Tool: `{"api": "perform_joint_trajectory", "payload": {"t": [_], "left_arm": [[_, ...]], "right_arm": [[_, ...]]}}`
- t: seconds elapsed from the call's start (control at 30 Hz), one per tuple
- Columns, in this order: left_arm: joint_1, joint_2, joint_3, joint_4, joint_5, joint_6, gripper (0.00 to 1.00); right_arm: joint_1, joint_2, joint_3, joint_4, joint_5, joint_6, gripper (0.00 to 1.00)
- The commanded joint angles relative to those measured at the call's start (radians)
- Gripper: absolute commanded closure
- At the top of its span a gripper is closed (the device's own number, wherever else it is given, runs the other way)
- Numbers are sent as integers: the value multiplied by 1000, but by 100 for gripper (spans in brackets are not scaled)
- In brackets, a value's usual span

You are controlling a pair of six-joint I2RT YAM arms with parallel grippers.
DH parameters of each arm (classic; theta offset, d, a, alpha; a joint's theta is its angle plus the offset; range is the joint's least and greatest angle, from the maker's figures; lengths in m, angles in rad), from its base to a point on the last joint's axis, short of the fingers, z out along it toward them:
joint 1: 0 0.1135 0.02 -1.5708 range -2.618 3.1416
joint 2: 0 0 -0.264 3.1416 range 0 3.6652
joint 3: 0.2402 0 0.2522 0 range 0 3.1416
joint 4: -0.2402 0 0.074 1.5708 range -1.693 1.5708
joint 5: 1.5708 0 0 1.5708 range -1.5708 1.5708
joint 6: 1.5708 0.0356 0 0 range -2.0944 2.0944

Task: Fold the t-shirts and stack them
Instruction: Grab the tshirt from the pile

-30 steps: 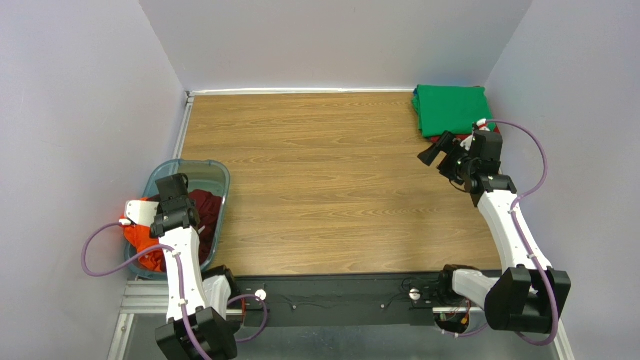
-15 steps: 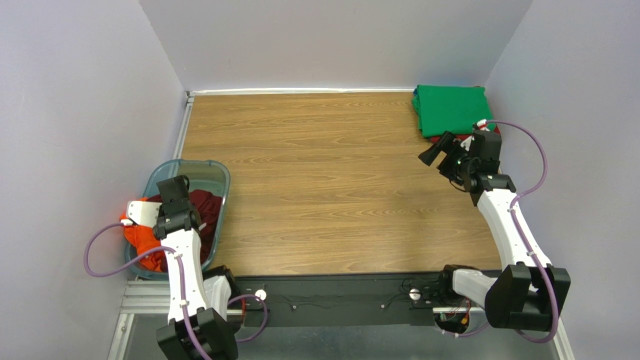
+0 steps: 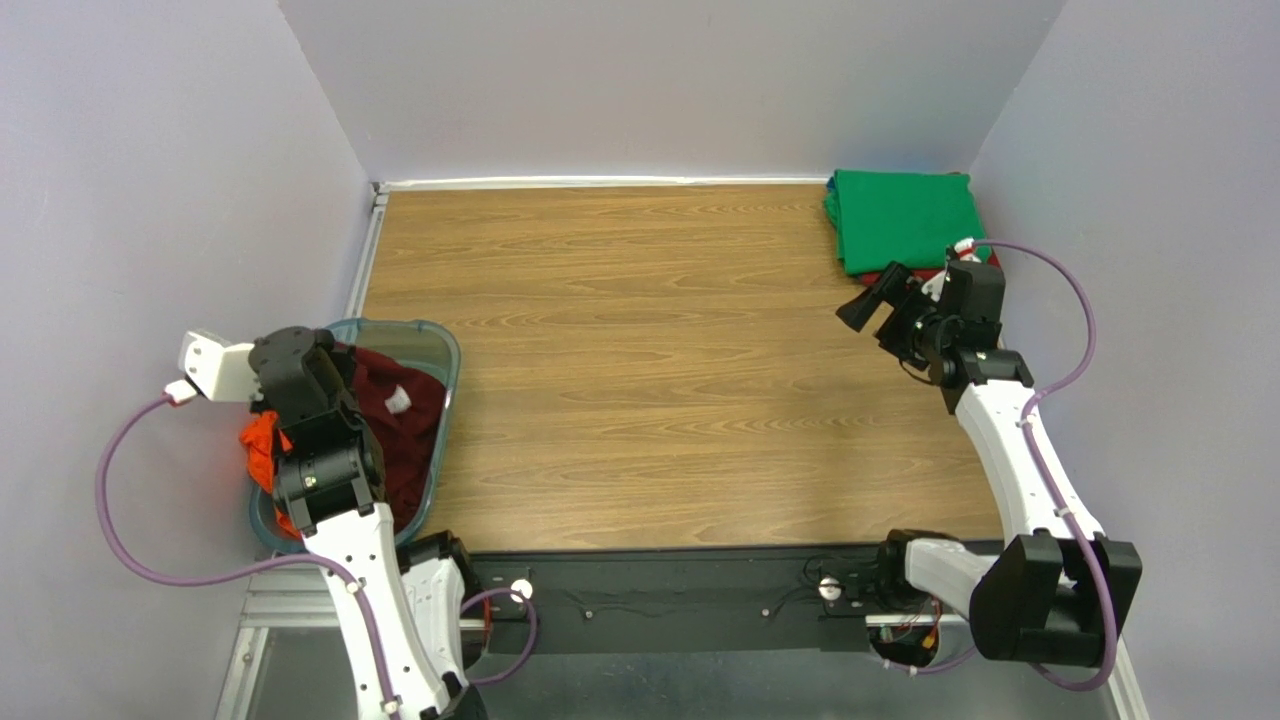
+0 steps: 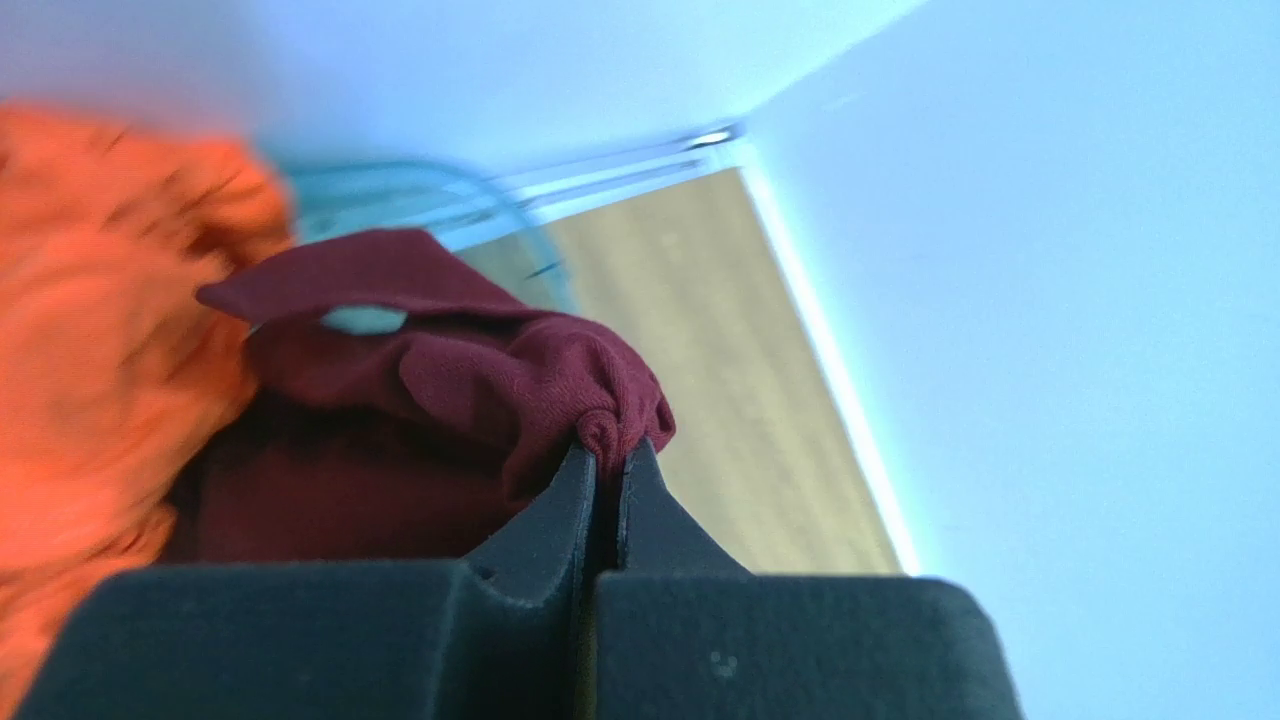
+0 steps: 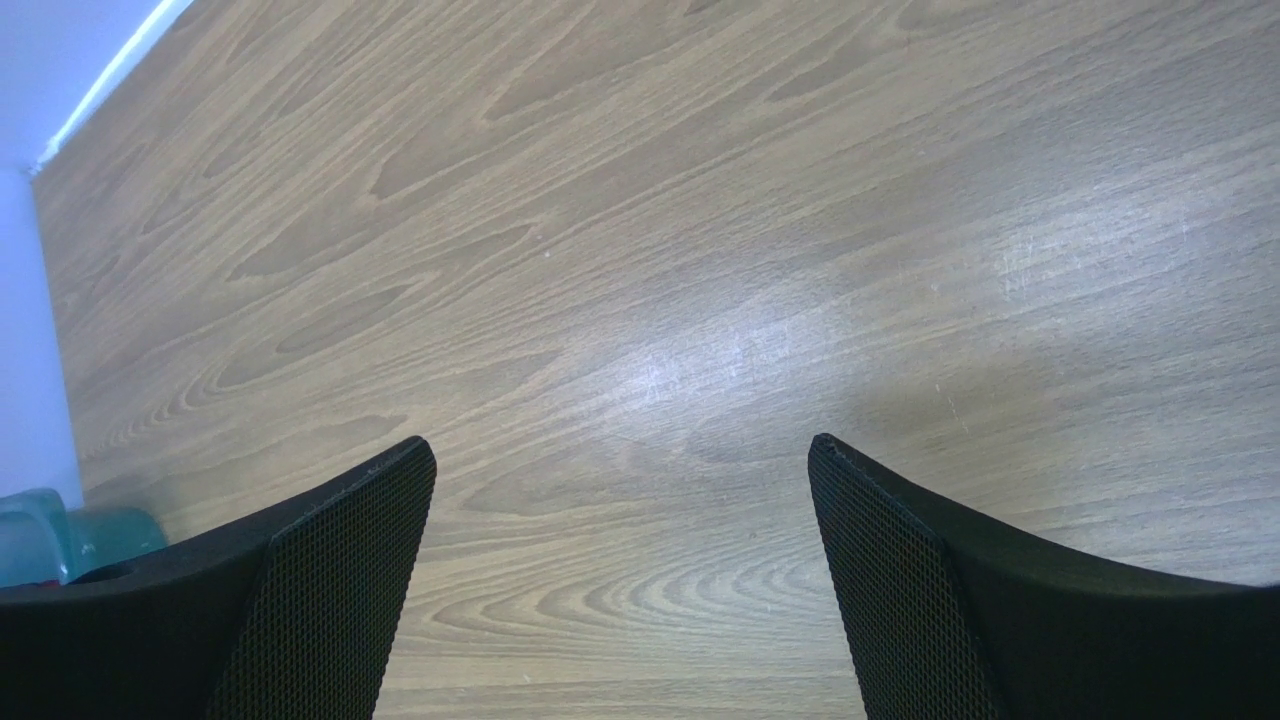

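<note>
Pickup: pinching maroon t-shirt (image 4: 451,375) in clamped left gripper (image 4: 606,450), with right gripper (image 5: 616,450) spread wide; next, probably lifting it clear of bin (image 3: 436,338).

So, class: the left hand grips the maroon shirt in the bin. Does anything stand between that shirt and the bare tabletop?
Only the bin's wall, between the maroon shirt and the table, needs clearing; the wood beyond it shows nothing in the way.

No legible text or labels anywhere.
</note>
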Motion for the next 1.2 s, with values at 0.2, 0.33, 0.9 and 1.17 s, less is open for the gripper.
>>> {"api": "perform_joint_trajectory", "payload": {"t": [0.2, 0.33, 0.9, 1.17], "left_arm": [[4, 109, 265, 183, 257, 141, 100], [-5, 170, 342, 271, 405, 121, 100], [-320, 463, 925, 435, 500, 101, 100], [-677, 699, 1115, 444, 500, 101, 100]], "right_arm": [[3, -61, 17, -9, 25, -6, 0], [3, -87, 9, -7, 45, -11, 0], [1, -142, 26, -7, 51, -32, 0], [3, -179, 25, -5, 80, -45, 0]]}}
